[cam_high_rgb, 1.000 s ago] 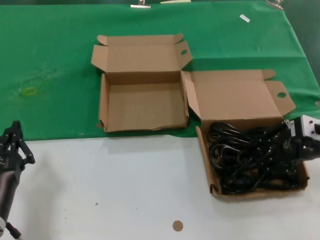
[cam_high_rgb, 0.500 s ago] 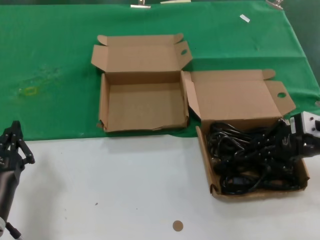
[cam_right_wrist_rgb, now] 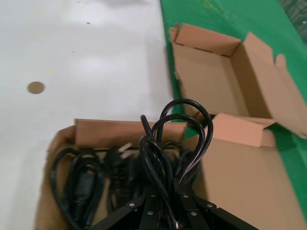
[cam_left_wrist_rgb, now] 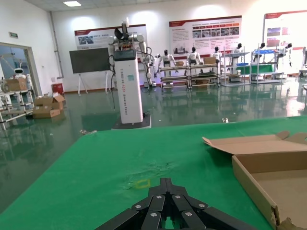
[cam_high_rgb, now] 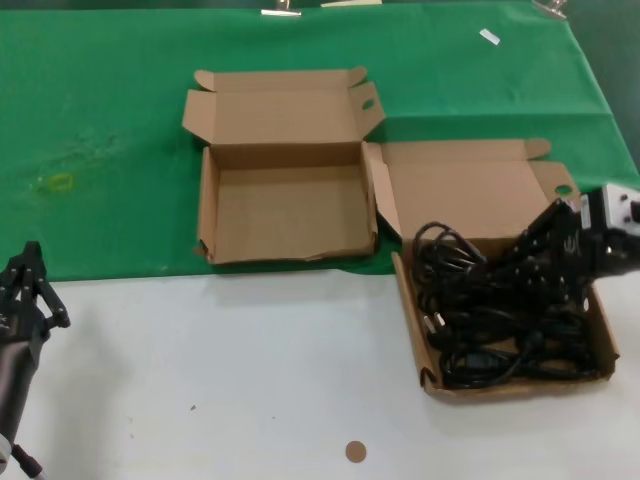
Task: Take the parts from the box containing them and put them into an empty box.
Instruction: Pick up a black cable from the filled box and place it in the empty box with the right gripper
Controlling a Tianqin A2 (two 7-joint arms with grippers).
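Right gripper clenched on cable loops above full box, left gripper closed.

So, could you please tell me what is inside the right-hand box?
The right-hand box holds black cables, coiled and tangled. The right gripper is shut on one bundle. The floor beneath the cables is mostly covered.

Setting: a robotics exhibition and test hall. Evidence, upper half of the left wrist view: a white display pillar topped by a robot arm at centre; wall posters to the upper right; humanoid robots lined along shelving at the back wall; a dark screen on a stand at left; stacked cartons at far left; glossy green floor; ceiling strip lighting.
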